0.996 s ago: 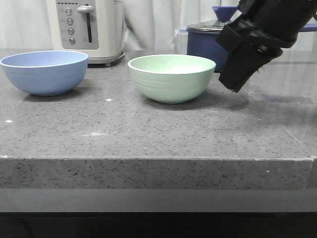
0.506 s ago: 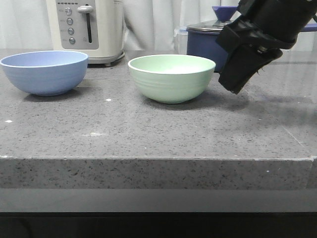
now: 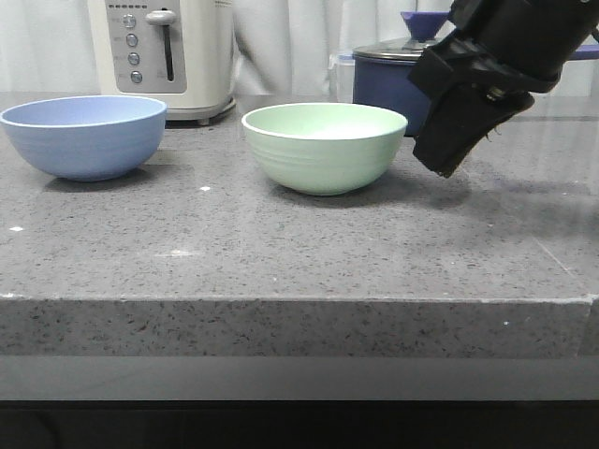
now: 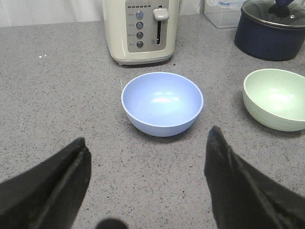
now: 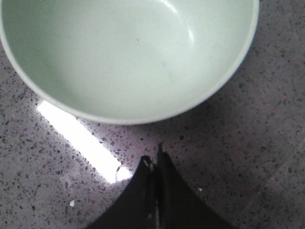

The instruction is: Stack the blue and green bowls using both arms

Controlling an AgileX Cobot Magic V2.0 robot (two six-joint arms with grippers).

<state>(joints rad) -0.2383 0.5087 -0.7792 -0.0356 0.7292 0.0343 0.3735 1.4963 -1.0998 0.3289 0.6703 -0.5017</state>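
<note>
The blue bowl (image 3: 84, 136) sits upright on the grey counter at the far left; it also shows in the left wrist view (image 4: 162, 102). The green bowl (image 3: 324, 145) sits upright at the middle, also in the left wrist view (image 4: 276, 98) and the right wrist view (image 5: 128, 52). My right gripper (image 3: 442, 161) hangs tilted just right of the green bowl, a little above the counter, its jaws together and empty (image 5: 155, 152). My left gripper (image 4: 145, 152) is open and empty, short of the blue bowl; it is out of the front view.
A cream toaster (image 3: 168, 51) stands behind the blue bowl. A dark navy lidded saucepan (image 3: 398, 75) stands behind the green bowl, close to my right arm. The counter's front edge (image 3: 299, 299) runs across the front view.
My right gripper has not moved. Both bowls stay where they were.
</note>
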